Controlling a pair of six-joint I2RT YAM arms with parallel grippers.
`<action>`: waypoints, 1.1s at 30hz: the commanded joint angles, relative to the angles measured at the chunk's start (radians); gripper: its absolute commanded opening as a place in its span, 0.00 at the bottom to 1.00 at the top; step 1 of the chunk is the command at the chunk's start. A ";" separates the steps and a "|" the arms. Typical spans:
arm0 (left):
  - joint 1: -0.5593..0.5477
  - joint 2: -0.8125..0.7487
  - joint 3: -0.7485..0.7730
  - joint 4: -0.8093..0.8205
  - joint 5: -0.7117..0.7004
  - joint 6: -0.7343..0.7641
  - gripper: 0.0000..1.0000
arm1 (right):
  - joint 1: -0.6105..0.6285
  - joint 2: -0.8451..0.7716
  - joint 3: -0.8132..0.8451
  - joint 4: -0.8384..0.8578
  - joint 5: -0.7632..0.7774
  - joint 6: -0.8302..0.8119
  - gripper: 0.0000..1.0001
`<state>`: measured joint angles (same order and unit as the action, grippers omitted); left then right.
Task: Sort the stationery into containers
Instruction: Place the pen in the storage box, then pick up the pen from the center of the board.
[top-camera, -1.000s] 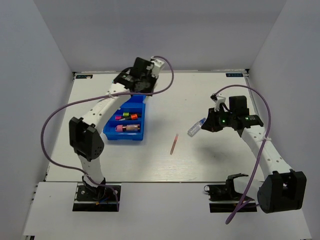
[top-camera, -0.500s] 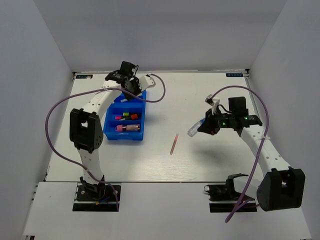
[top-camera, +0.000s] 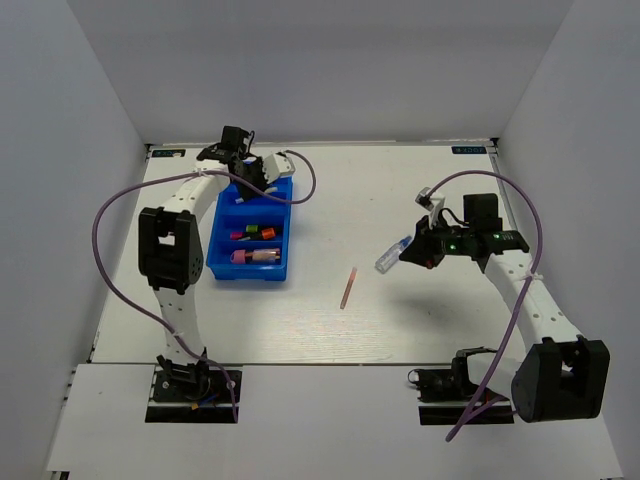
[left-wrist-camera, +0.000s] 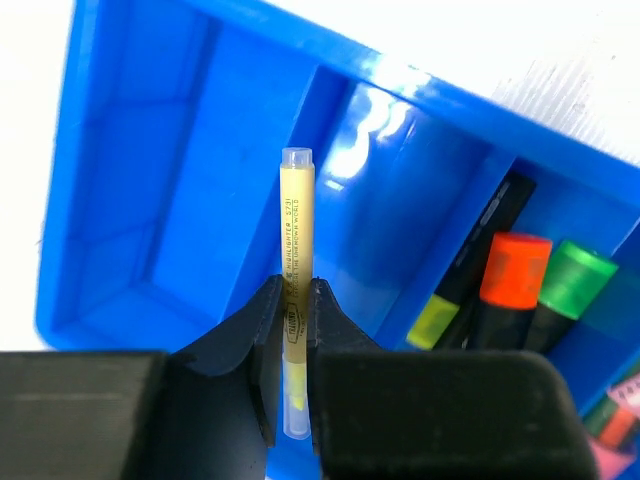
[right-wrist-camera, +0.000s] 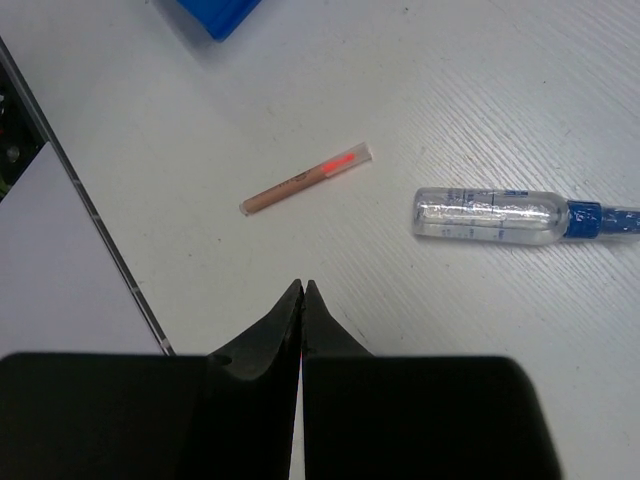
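My left gripper (left-wrist-camera: 295, 300) is shut on a thin yellow pencil-like stick (left-wrist-camera: 296, 230) and holds it above the far end of the blue tray (left-wrist-camera: 130, 150); its jaws pinch the stick near its middle. In the top view this gripper (top-camera: 262, 178) hovers over the tray (top-camera: 285, 250). Orange (left-wrist-camera: 510, 280), green (left-wrist-camera: 570, 290) and yellow-tipped (left-wrist-camera: 470, 270) highlighters lie in a middle compartment. A fat pink marker (top-camera: 255, 256) lies in the near compartment. My right gripper (right-wrist-camera: 301, 290) is shut and empty above the table, near a clear blue-capped tube (right-wrist-camera: 500, 215) and an orange-tipped stick (right-wrist-camera: 305, 178).
The tube (top-camera: 392, 256) and the stick (top-camera: 347, 288) lie on the white table between the tray and my right gripper (top-camera: 405, 255). The tray's two far compartments hold nothing. Purple cables loop off both arms. Grey walls close in the table.
My left arm has swung left and back, bringing the yellow stick over the tray's far end. My right gripper has shifted slightly, still shut.
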<state>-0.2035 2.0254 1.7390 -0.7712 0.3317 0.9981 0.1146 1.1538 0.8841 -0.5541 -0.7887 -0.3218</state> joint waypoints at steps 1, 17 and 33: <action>-0.004 0.022 -0.009 0.035 0.066 0.019 0.00 | -0.016 0.006 0.009 -0.009 -0.032 -0.017 0.00; -0.011 -0.108 -0.197 0.407 -0.123 -0.212 0.95 | -0.058 0.009 0.010 -0.026 -0.086 -0.016 0.33; -0.430 -0.430 -0.389 0.280 -0.083 -0.843 0.59 | -0.050 0.139 0.107 -0.063 0.046 -0.015 0.90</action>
<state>-0.5770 1.5547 1.4433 -0.4225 0.2596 0.3931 0.0620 1.2793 0.9428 -0.6567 -0.8532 -0.4213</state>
